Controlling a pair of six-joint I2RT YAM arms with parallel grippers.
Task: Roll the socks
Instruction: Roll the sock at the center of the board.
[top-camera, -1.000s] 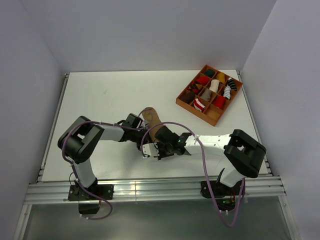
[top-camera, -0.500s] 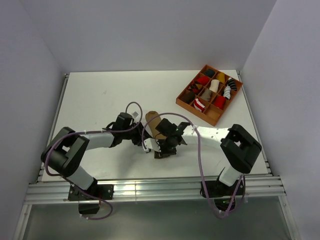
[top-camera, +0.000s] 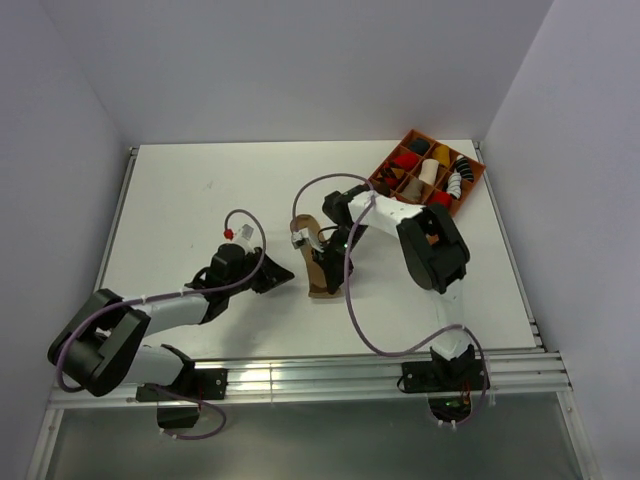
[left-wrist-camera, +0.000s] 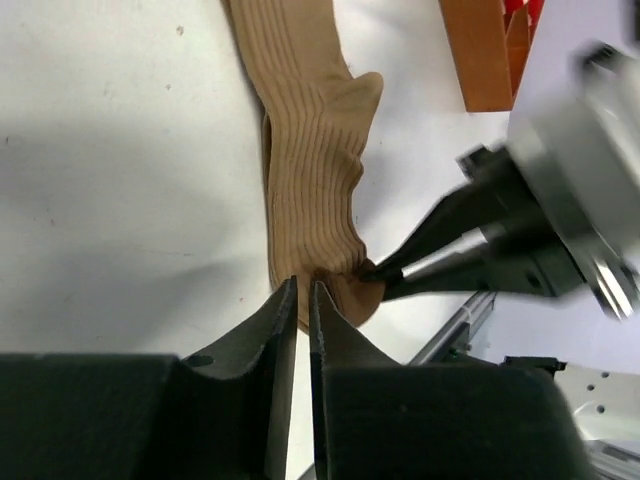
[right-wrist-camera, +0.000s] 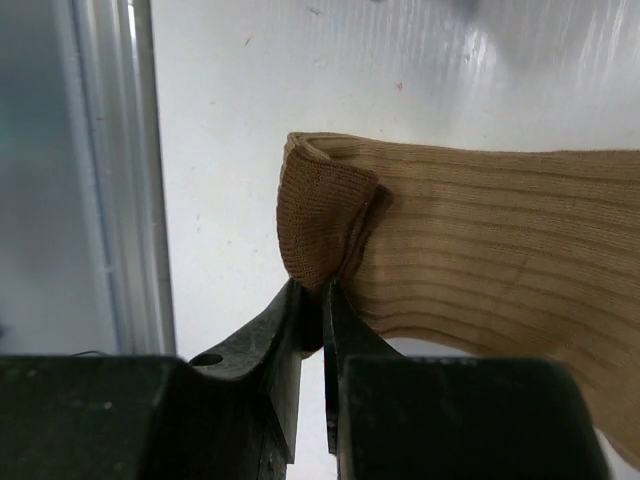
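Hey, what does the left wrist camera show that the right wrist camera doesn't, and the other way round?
Only the left wrist view: the tan sock stretched out flat, a corner of the wooden tray, and the right gripper from outside, pinching the sock's end. Only the right wrist view: that folded-over end up close between its jaws, and the metal rail at the table's edge. Both: the sock on the white table.
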